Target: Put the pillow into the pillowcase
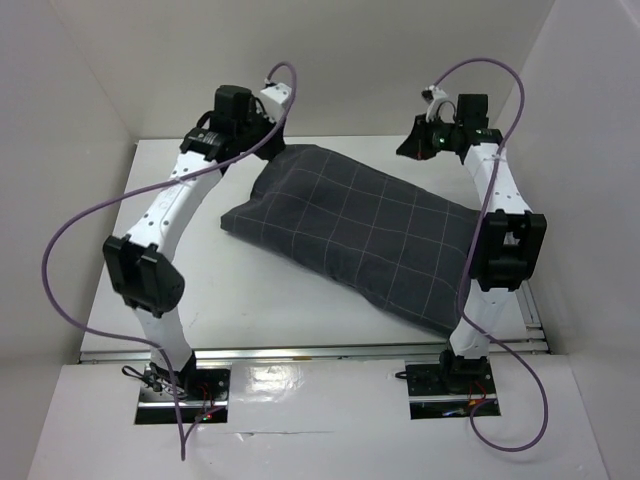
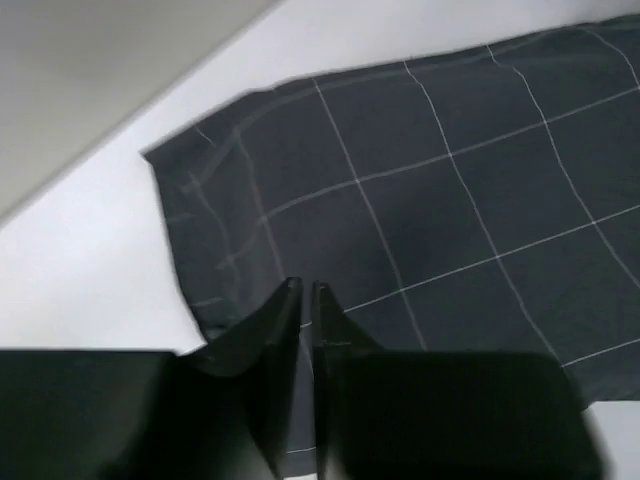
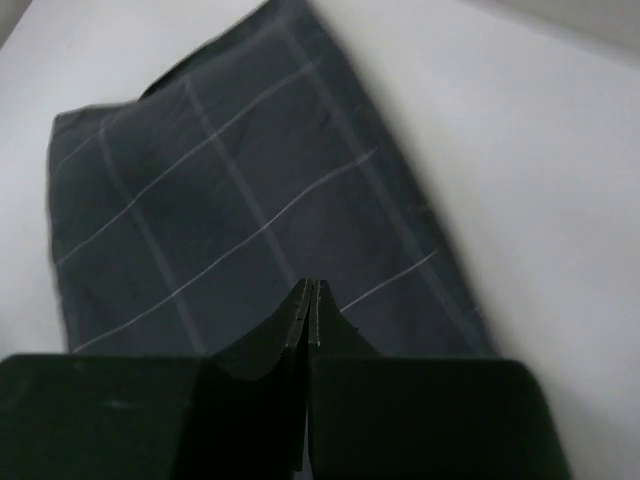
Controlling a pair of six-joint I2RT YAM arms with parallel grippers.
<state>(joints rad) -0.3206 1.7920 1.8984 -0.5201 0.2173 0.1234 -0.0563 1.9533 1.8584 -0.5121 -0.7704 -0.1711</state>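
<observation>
The dark grey pillowcase [image 1: 355,235] with a thin light grid lies slantwise across the white table [image 1: 250,290]. It looks plump and filled. No white of the pillow shows in any view. My left gripper [image 1: 265,145] hovers above the case's far left corner. In the left wrist view [image 2: 306,287] its jaws stand almost together with nothing between them, over the cloth [image 2: 430,200]. My right gripper [image 1: 418,142] hangs above the table just past the case's far right edge. In the right wrist view [image 3: 307,287] it is shut and empty over the cloth [image 3: 230,220].
White walls [image 1: 70,110] box the table in at the left, back and right. A metal rail [image 1: 320,352] runs along the near edge by the arm bases. Purple cables [image 1: 60,250] loop beside both arms.
</observation>
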